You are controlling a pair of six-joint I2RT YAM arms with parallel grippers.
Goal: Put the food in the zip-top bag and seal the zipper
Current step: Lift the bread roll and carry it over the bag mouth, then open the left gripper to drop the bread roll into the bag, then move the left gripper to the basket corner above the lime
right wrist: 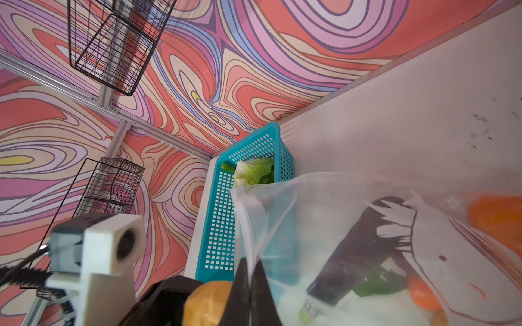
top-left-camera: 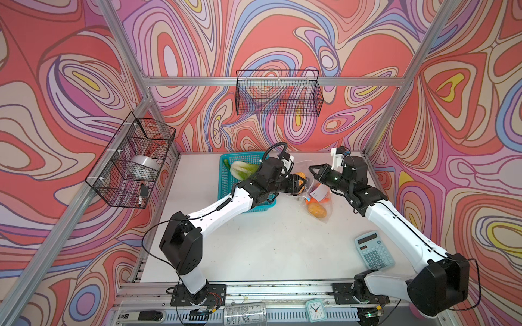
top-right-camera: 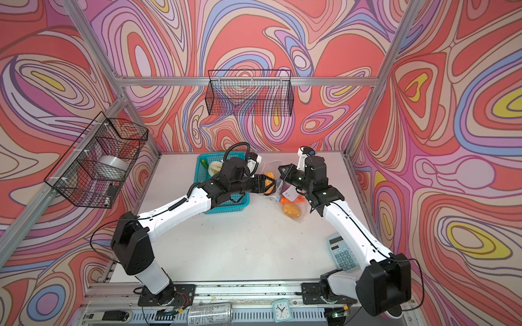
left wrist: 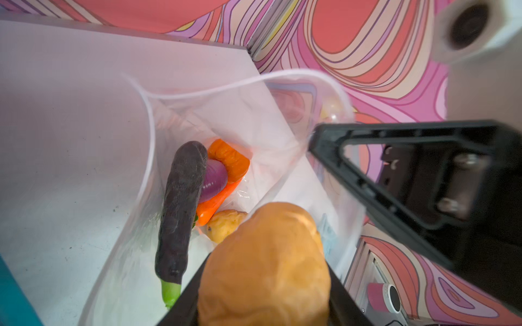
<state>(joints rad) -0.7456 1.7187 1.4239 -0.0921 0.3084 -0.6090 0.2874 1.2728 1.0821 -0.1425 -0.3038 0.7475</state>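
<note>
The clear zip-top bag (top-left-camera: 318, 197) lies right of the teal basket, its mouth held up and open. My right gripper (right wrist: 250, 272) is shut on the bag's mouth edge, where the zipper strip (left wrist: 197, 91) runs. My left gripper (left wrist: 264, 285) is shut on a tan potato (left wrist: 265, 259) and hangs just above the open mouth. Inside the bag lie the dark eggplant (left wrist: 180, 206), purple onion (left wrist: 215, 180), orange pumpkin (left wrist: 229, 158), carrot (left wrist: 213, 204) and another potato (left wrist: 223, 225). The cabbage (top-left-camera: 243, 169) and a small green piece (top-left-camera: 226, 162) sit in the basket.
The teal mesh basket (top-left-camera: 226, 183) stands under my left forearm, near the back wall. A light-blue calculator (top-left-camera: 374, 249) lies at the right, beside my right arm. Black wire baskets (top-left-camera: 278, 93) hang on the back and left walls. A can (top-left-camera: 245, 312) and a small clock (top-left-camera: 315, 310) rest on the front rail.
</note>
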